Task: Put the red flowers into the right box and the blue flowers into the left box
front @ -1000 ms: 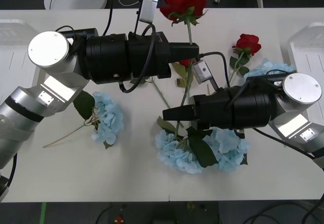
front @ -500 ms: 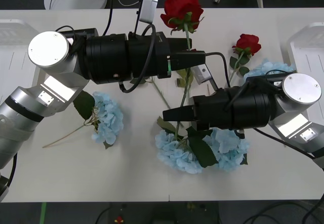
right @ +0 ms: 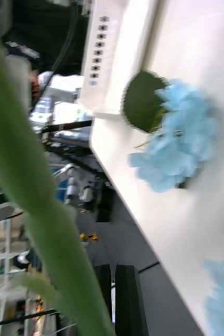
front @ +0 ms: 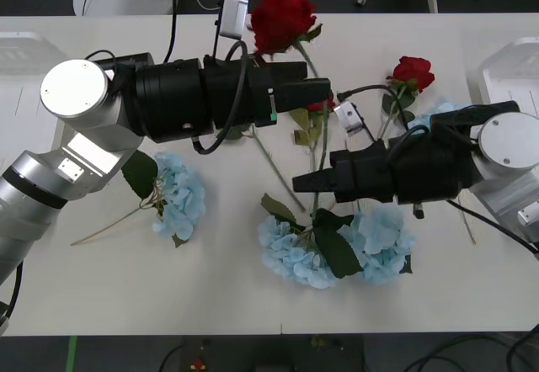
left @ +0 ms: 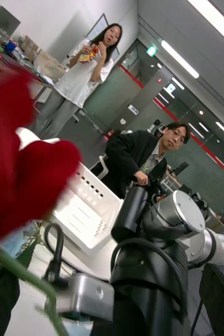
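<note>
From the front view, both arms reach across the middle of the white table (front: 210,279). The left gripper (front: 324,93) is open at the stem of a red rose (front: 281,17), whose bloom is lifted near the far edge. The same stem runs down to the right gripper (front: 305,183) — whether its fingers are closed on it I cannot tell from here. A second rose (front: 412,71) lies toward the far right, and a patch of red shows just behind the left gripper's tip. One blue hydrangea (front: 180,195) lies toward the left end, two more (front: 333,244) sit together near the front edge under the right arm, and a fourth (front: 446,109) is mostly hidden behind that arm. The left box (front: 18,77) and the right box (front: 514,73) stand at the table's two ends, each cut off by the frame.

The right wrist view brings the green stem (right: 35,210) up close as a thick blur, with a hydrangea head (right: 177,142), its leaf and the holed rim of a white box (right: 104,58) beyond.

The left wrist view shows the rose bloom (left: 22,173) large and blurred, the right arm (left: 153,247) and a white box (left: 85,210) behind it — the fingers themselves are not clear.
</note>
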`<state>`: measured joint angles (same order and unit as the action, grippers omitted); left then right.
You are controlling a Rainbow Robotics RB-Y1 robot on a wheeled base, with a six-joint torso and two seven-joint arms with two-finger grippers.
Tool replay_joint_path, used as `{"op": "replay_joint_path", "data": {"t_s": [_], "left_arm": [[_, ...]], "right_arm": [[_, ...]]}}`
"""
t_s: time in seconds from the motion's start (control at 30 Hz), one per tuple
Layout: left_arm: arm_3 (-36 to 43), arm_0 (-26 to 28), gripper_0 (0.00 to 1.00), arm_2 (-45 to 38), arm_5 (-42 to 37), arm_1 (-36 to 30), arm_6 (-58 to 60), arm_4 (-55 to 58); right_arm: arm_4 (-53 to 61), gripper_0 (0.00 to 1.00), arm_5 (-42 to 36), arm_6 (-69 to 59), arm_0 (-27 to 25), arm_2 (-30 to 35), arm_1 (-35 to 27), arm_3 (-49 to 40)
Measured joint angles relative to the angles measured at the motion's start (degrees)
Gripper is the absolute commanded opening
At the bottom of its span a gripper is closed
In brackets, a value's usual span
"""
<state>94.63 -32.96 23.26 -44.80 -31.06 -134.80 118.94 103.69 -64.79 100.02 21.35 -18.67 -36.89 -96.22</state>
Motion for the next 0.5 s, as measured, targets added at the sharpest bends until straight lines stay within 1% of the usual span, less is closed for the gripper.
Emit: {"op": "replay_joint_path", "data": {"t_s": [0.17, 0.23, 0.3, 0.4, 0.5], "left_arm": [[-0.04, 0.74, 1.0, -5.17, 0.01, -2.8, 0.0, 0.05], [-0.05, 1.62, 1.0, -7.41, -0.03, -4.42, 0.0, 0.06], [-0.06, 2.84, 1.0, -9.58, -0.69, -6.21, 0.0, 0.09], [-0.07, 5.57, 1.0, -13.3, -4.34, -9.51, 0.0, 0.1], [-0.13, 8.99, 1.0, -17.08, -8.3, -13.73, 0.0, 0.11]], "right_arm": [[-16.05, 0.0, -3.3, -9.26, 0.07, 7.43, -3.97, -0.13], [-23.27, 0.0, -5.46, -10.14, 0.2, 10.02, -5.91, -0.11], [-28.17, 0.0, -7.45, -10.14, 0.59, 12.05, -7.77, 0.33], [-34.08, 0.0, -10.61, -10.14, 2.42, 14.34, -9.9, 4.06], [-38.55, 0.0, -11.98, -10.14, 4.63, 15.91, -11.33, 8.33]]}}
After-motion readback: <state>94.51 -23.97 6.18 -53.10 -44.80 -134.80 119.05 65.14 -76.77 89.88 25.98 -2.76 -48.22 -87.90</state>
